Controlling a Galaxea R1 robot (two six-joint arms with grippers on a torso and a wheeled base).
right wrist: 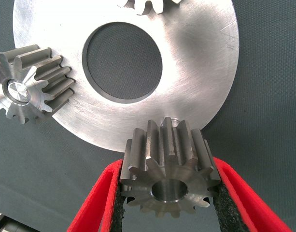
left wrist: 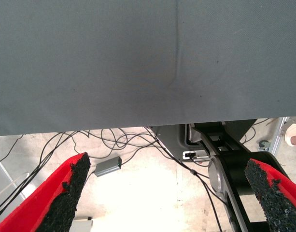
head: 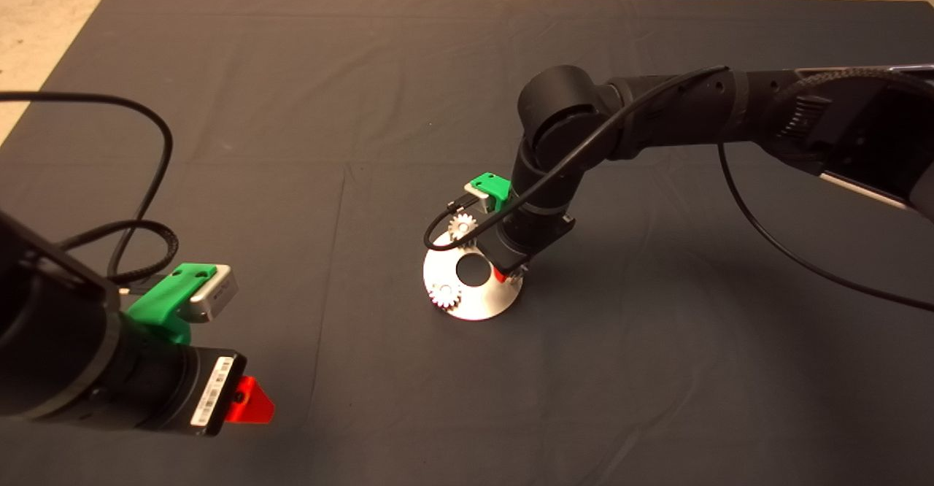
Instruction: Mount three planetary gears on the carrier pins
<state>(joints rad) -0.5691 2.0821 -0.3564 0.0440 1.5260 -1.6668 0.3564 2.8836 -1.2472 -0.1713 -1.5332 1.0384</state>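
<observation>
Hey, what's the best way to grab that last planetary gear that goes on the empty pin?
Grip the third gear across its toothed rim, from above, as the right pincer does now: pads on opposite sides, bore left open. The bore faces along the fingers, so it should be able to slide down onto the pin at the plate edge.

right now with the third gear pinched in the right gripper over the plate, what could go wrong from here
1. The right gripper holds the last gear by its teeth, just above the free pin. If bore and pin are misaligned, it may jam or tilt.
2. That pin sits near the edge of the plate; a hard push could tip or slide the plate on the mat.
3. Two gears are already seated, and a shifting plate could disturb them.
</observation>
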